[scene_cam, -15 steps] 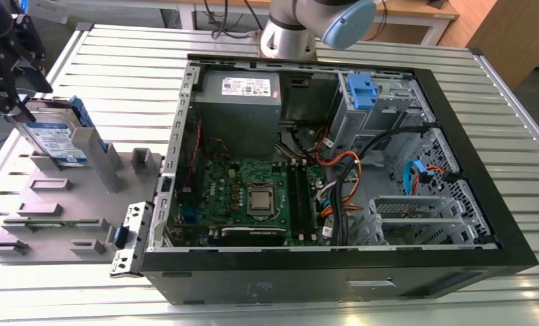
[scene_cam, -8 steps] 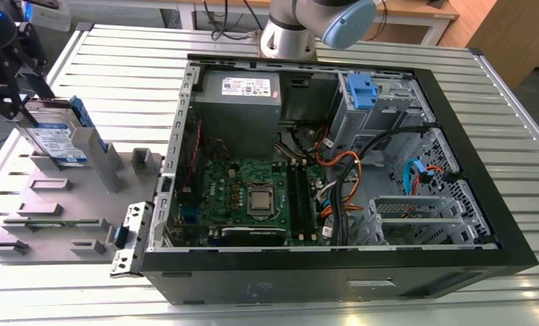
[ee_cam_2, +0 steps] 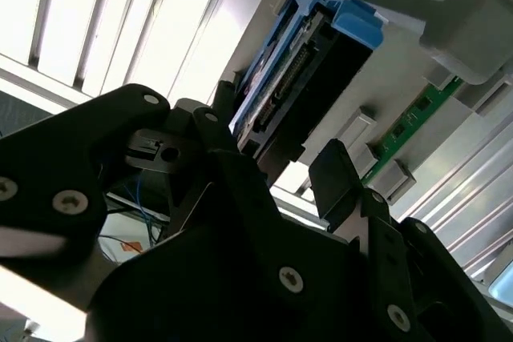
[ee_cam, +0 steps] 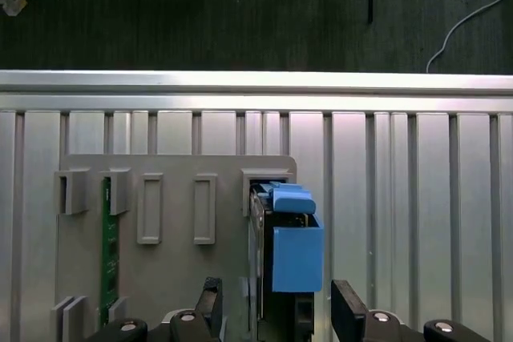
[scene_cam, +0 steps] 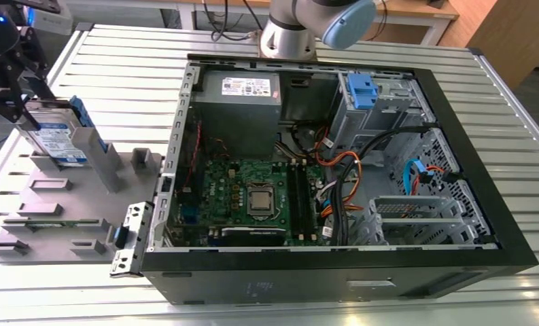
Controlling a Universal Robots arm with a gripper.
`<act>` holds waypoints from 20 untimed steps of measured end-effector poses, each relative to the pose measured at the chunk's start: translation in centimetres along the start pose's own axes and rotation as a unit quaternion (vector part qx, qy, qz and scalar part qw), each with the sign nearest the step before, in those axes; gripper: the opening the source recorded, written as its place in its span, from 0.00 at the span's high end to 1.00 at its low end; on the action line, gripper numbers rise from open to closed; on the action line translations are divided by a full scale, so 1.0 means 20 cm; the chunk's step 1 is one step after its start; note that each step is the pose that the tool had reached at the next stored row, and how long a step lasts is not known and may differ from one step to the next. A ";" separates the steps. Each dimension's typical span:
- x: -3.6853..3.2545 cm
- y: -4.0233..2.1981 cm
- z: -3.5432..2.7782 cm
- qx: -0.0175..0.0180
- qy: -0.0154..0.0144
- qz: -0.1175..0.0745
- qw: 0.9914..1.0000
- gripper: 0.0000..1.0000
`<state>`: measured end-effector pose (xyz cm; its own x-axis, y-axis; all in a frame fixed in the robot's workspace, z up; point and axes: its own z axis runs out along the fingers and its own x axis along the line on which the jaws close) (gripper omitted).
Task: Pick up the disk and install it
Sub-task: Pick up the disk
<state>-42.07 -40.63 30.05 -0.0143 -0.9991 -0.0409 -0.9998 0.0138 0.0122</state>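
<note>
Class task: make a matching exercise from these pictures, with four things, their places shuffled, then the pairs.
1. silver metal hard disk with blue side rails
2. black robot gripper
3. thin green circuit strip
4. grey metal box with white sticker

A. inside the open black computer case
B. upright in a slot of the grey holder plate
C. open, straddling the disk
D. in a different slot of that plate

Pairs: 1-B, 2-C, 3-D, 4-A

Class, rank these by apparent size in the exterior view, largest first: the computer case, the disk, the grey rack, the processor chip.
1. Computer case
2. Grey rack
3. Disk
4. Processor chip
</note>
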 end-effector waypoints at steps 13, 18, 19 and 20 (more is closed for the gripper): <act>-0.006 -0.016 -0.006 0.000 0.000 0.000 1.000 0.36; -0.006 -0.016 -0.007 0.000 0.000 0.000 1.000 0.36; -0.006 -0.016 -0.007 0.000 0.000 0.000 1.000 0.36; -0.006 -0.016 -0.007 0.000 0.000 0.000 1.000 0.36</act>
<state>-41.75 -40.52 30.19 -0.0142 -0.9990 -0.0413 -0.9998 0.0137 0.0121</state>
